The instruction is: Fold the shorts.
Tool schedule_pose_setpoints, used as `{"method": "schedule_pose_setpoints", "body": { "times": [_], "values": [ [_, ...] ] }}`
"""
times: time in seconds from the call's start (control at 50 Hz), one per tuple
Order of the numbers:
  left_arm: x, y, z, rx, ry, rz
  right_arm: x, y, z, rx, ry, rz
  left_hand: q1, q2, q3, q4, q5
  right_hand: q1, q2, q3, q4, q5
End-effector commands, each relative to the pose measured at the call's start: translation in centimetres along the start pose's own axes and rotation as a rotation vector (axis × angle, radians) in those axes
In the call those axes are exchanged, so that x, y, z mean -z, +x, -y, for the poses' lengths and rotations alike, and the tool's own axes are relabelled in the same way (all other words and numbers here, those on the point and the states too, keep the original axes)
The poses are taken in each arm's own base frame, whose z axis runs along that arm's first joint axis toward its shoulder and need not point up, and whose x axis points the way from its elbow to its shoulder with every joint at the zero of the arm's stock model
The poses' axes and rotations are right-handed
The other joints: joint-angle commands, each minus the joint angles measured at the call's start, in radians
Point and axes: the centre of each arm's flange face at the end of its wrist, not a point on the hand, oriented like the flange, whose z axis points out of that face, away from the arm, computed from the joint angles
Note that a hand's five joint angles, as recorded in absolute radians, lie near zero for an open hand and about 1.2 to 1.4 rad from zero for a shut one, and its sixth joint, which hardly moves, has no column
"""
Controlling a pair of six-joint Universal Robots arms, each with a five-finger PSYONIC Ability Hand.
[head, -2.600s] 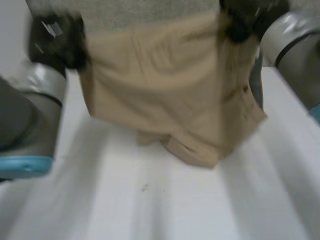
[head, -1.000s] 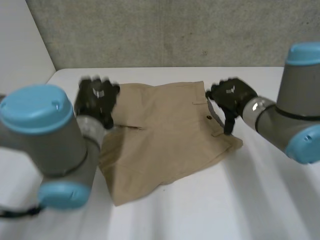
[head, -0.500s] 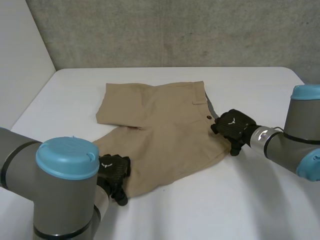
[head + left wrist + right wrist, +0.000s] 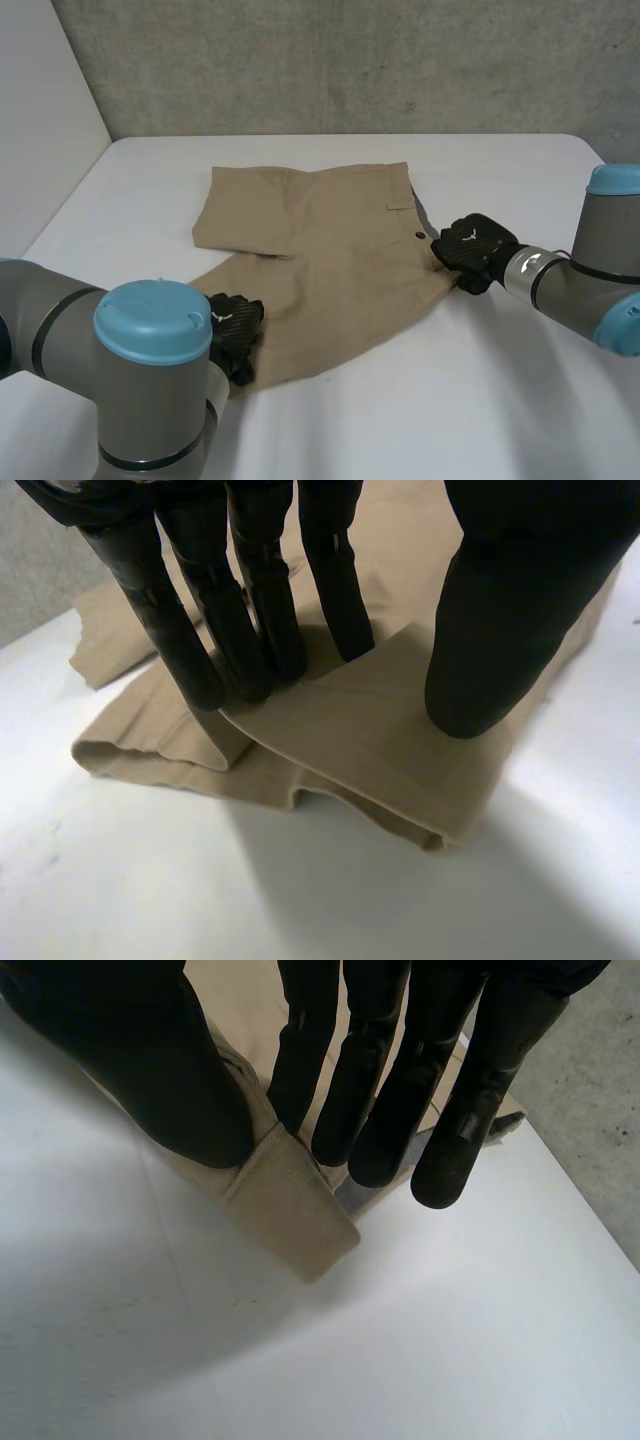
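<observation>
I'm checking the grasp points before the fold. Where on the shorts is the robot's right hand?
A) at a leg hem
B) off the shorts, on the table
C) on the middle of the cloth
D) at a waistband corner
D: the right hand pinches the near waistband corner of the shorts between thumb and fingers.

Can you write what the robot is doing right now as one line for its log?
shorts: spread on table | left hand: pinching leg-hem corner | right hand: pinching waistband corner | fold: not yet done

Head high, wrist cameras near shorts (image 4: 330,260)
</observation>
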Motion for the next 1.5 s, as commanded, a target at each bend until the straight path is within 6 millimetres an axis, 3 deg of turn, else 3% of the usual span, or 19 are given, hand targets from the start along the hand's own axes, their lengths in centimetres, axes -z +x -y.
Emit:
{"method": "schedule_pose_setpoints", "body": {
  "times": [0.02, 0.12, 0.2, 0.3, 0.46, 0.58, 0.66, 0.82, 0.92, 0.98, 1.06, 1.18, 1.28, 1.4, 1.5],
  "values": [
    [-0.5, 0.2, -0.1, -0.058, 0.021, 0.002, 1.2, -0.4, 0.4, -0.058, -0.008, 0.004, 0.218, 0.224, 0.224, 0.224, 0.231, 0.459, 0.219, 0.217, 0.208, 0.257],
    [-0.7, 0.4, -0.6, -0.069, 0.006, 0.0, 1.9, -0.3, 0.9, -0.078, -0.004, -0.001, 0.207, 0.212, 0.213, 0.213, 0.22, 0.459, 0.219, 0.217, 0.208, 0.257],
    [-0.4, 0.5, -0.4, -0.07, 0.013, -0.006, 2.2, -0.5, 0.9, -0.08, -0.008, 0.002, 0.037, 0.042, 0.042, 0.043, 0.049, 0.459, 0.219, 0.217, 0.208, 0.257],
    [0.7, 0.4, 0.0, -0.08, -0.003, -0.024, 2.2, -0.6, 0.9, -0.077, -0.009, 0.003, -0.183, -0.178, -0.177, -0.177, -0.17, 0.459, 0.219, 0.217, 0.208, 0.257],
    [2.3, 1.2, -0.3, -0.112, -0.033, -0.063, 2.1, -0.7, 0.8, -0.073, -0.01, 0.004, -0.281, -0.275, -0.275, -0.275, -0.268, 0.459, 0.219, 0.217, 0.208, 0.257],
    [1.7, 1.2, -0.5, -0.114, -0.036, -0.057, 2.0, -0.8, 0.7, -0.074, -0.01, 0.008, -0.269, -0.263, -0.263, -0.263, -0.256, 0.459, 0.219, 0.217, 0.208, 0.257],
    [0.1, 1.3, -0.9, -0.11, -0.034, -0.04, 1.9, -1.0, 0.5, -0.077, -0.014, 0.013, -0.254, -0.249, -0.249, -0.248, -0.242, 0.459, 0.219, 0.217, 0.208, 0.257],
    [-2.2, 1.3, -1.4, -0.142, -0.012, -0.01, 1.9, -0.9, 0.4, -0.079, -0.016, 0.012, -0.067, -0.061, -0.061, -0.061, -0.054, 0.459, 0.219, 0.217, 0.208, 0.257],
    [-2.9, 0.9, -1.0, -0.151, 0.028, 0.015, 1.9, -0.8, 0.3, -0.081, -0.026, 0.003, 0.537, 0.543, 0.543, 0.543, 0.55, 0.459, 0.219, 0.217, 0.208, 0.257],
    [-2.7, 0.7, -0.6, -0.15, 0.047, 0.029, 2.0, -0.7, 0.2, -0.081, -0.037, -0.005, 0.614, 0.62, 0.62, 0.62, 0.627, 0.459, 0.219, 0.217, 0.208, 0.257],
    [-0.8, 0.0, 1.4, -0.128, 0.112, 0.039, 2.7, -0.7, 0.3, -0.085, -0.074, -0.009, 0.614, 0.62, 0.62, 0.62, 0.627, 0.459, 0.219, 0.217, 0.208, 0.257],
    [2.7, -0.8, 3.4, -0.139, 0.154, 0.022, 5.7, -1.4, 1.6, -0.081, -0.156, 0.065, 0.614, 0.62, 0.62, 0.62, 0.627, 0.459, 0.219, 0.217, 0.208, 0.257],
    [6.2, -1.1, 2.1, -0.268, 0.018, -0.031, 9.0, -2.7, 2.3, -0.058, -0.249, 0.166, 0.614, 0.62, 0.62, 0.62, 0.627, 0.459, 0.219, 0.217, 0.208, 0.257],
    [10.9, -1.6, 0.1, -0.419, -0.119, -0.114, 14.9, -4.1, 2.5, 0.023, -0.401, 0.293, 0.614, 0.62, 0.62, 0.62, 0.627, 0.459, 0.219, 0.217, 0.208, 0.257],
    [11.4, -1.5, 0.0, -0.456, -0.088, -0.134, 16.6, -4.3, 3.0, 0.102, -0.391, 0.306, 0.614, 0.62, 0.62, 0.62, 0.627, 0.459, 0.219, 0.217, 0.208, 0.257]
  ]
}}
